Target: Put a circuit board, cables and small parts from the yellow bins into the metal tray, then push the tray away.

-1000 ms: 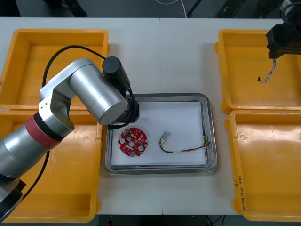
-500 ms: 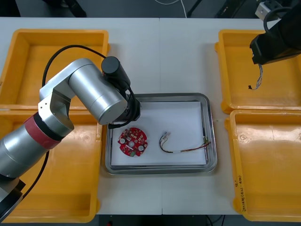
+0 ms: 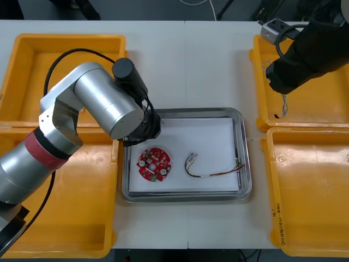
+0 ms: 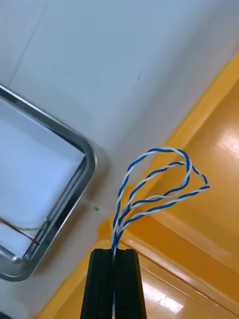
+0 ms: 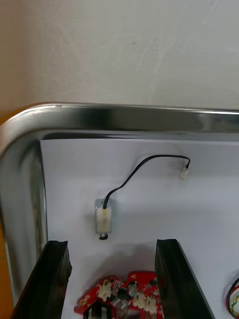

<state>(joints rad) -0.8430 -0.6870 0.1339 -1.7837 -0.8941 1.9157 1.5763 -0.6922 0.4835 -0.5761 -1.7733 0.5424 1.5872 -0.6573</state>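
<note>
The metal tray [image 3: 243,158], white inside, holds a round red circuit board [image 3: 154,164] and a red and yellow cable [image 3: 212,172]. My left arm [image 3: 103,106] hangs over the tray's far left corner. In its wrist view the left gripper [image 5: 112,244] is open above a small metal part [image 5: 103,222] with a black cable [image 5: 149,162], which lies on the white floor beside the circuit board [image 5: 122,301]. My right gripper [image 3: 277,84] is shut on a twisted blue and white cable [image 3: 282,106] over the far right yellow bin [image 3: 322,103]. The cable [image 4: 159,184] loops out from the shut fingers [image 4: 129,279].
Two yellow bins [image 3: 32,71] stand at the left and two at the right, the near right bin [image 3: 311,196] looking bare. In the right wrist view the tray's corner [image 4: 79,184] lies just past the bin's rim [image 4: 199,149]. White table separates tray and bins.
My right arm has carried the blue and white cable left across the far right bin, closer to the tray. My left gripper has opened and its arm has shifted slightly.
</note>
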